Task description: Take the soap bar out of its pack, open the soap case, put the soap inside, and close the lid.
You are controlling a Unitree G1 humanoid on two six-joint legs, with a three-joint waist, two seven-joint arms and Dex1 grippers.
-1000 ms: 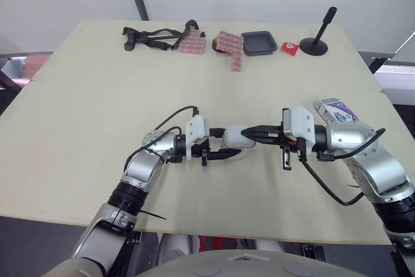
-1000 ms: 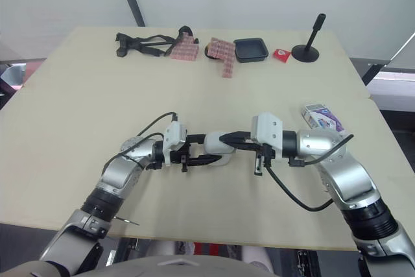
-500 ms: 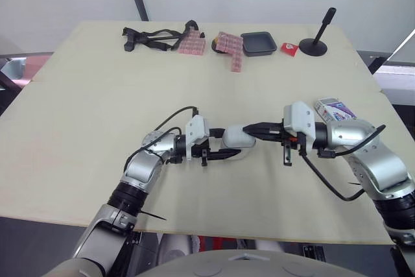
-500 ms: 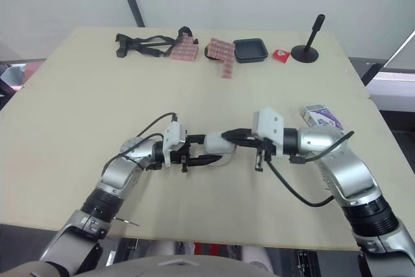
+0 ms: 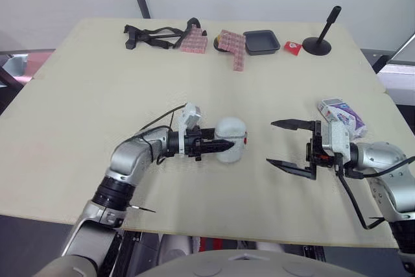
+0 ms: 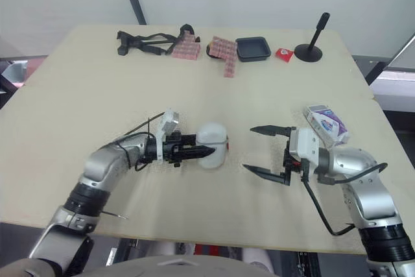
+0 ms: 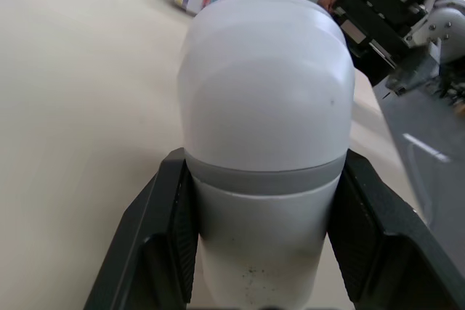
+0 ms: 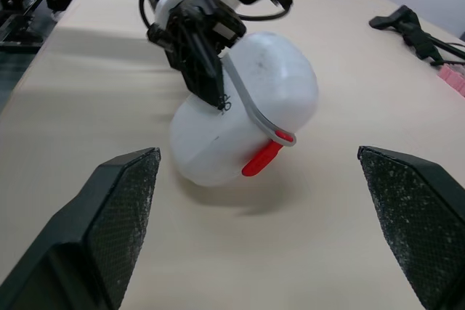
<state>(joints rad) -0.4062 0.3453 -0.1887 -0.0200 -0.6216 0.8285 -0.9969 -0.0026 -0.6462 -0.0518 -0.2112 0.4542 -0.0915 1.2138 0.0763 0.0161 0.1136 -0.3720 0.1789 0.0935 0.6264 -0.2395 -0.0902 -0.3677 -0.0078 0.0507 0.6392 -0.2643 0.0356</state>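
The white soap case (image 5: pixel 231 148), with a grey band and a red latch (image 8: pixel 260 158), has its lid shut. It sits tilted near the table's middle, and my left gripper (image 5: pixel 217 146) is shut on its end, black fingers (image 7: pixel 163 234) on either side. Well to the right of the case, my right gripper (image 5: pixel 270 141) is wide open and apart from it, with nothing between its fingers (image 8: pixel 120 208). The soap pack (image 5: pixel 340 112), white and purple, lies near the table's right edge behind the right wrist.
Along the far edge lie a black strap (image 5: pixel 152 34), red-and-white checkered packs (image 5: pixel 233 47), a dark tray (image 5: pixel 261 42), a small red packet (image 5: pixel 292 48) and a black stand (image 5: pixel 321 43). The wooden table (image 5: pixel 78 108) is bare on the left.
My right gripper has let go of the soap case, opened wide and drawn back to the right. The left gripper has kept hold of the case and turned it over a little.
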